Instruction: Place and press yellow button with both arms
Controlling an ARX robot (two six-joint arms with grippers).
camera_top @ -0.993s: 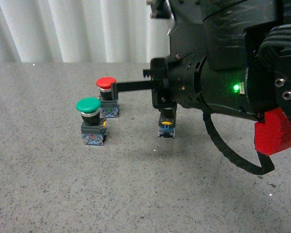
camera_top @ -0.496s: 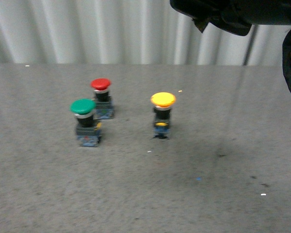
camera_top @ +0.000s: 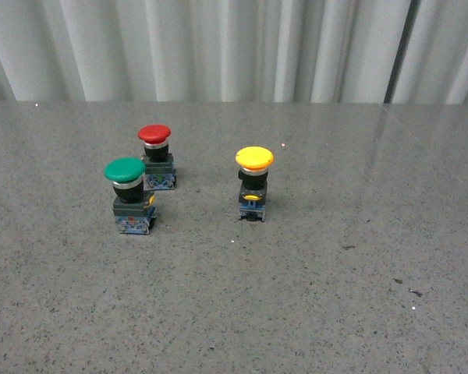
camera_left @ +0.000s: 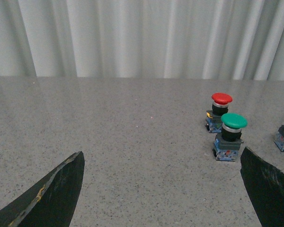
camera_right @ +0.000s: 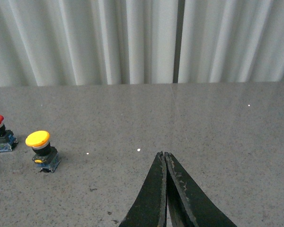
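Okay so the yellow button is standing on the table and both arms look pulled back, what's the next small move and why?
Probably bring the right claw, its tips shut together, toward the yellow button and over its cap to press it. The button stands upright, apart from the green button and red button, with nothing touching it. The left claw is open and nearer the green one, so it suits pressing less.

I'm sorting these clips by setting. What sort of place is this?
Probably a lab test bench: a bare grey speckled tabletop, a plain white curtain behind, and only three pushbuttons set out, yellow, green and red.
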